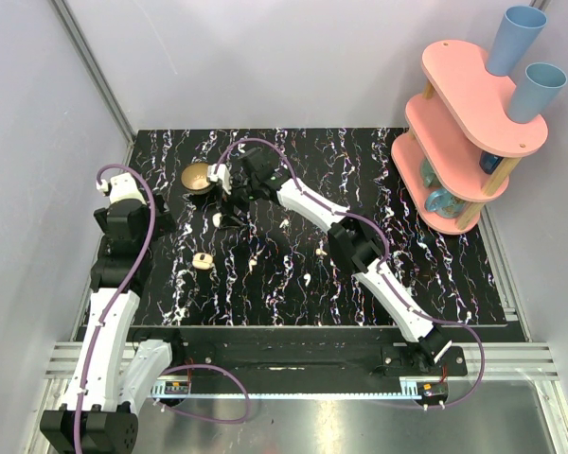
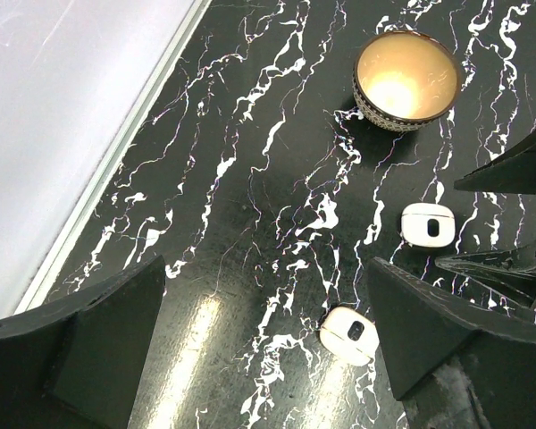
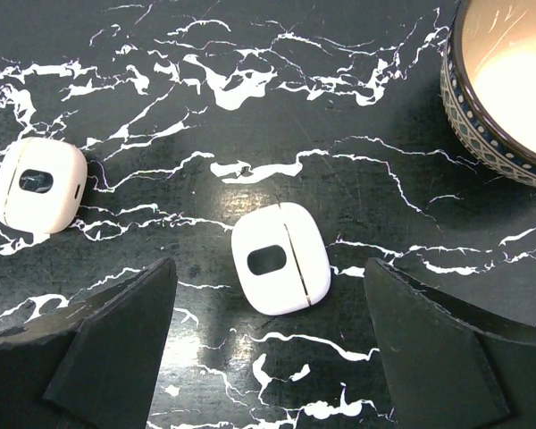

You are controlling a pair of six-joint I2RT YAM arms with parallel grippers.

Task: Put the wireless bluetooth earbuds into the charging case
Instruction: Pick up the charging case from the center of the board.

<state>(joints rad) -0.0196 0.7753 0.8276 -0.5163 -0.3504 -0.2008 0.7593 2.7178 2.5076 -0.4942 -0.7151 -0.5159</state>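
Note:
Two small white rounded-square charging cases lie shut on the black marbled table. One case [image 3: 280, 255] lies between the open fingers of my right gripper [image 3: 268, 277], which hovers just above it; it also shows in the top view [image 1: 218, 219] and in the left wrist view [image 2: 427, 224]. The second case [image 3: 37, 183] lies nearer me [image 1: 204, 261], close to the right finger of my open, empty left gripper [image 2: 266, 266]. Small cream bits that look like earbuds [image 1: 286, 223] [image 1: 320, 252] lie to the right of the cases. My left gripper [image 1: 151, 225] is raised at the table's left side.
A brass-coloured round bowl [image 1: 199, 177] stands just beyond the cases, also in the left wrist view [image 2: 406, 79] and the right wrist view [image 3: 509, 80]. A pink tiered rack [image 1: 464, 132] with blue cups stands at the back right. The wall runs along the table's left edge.

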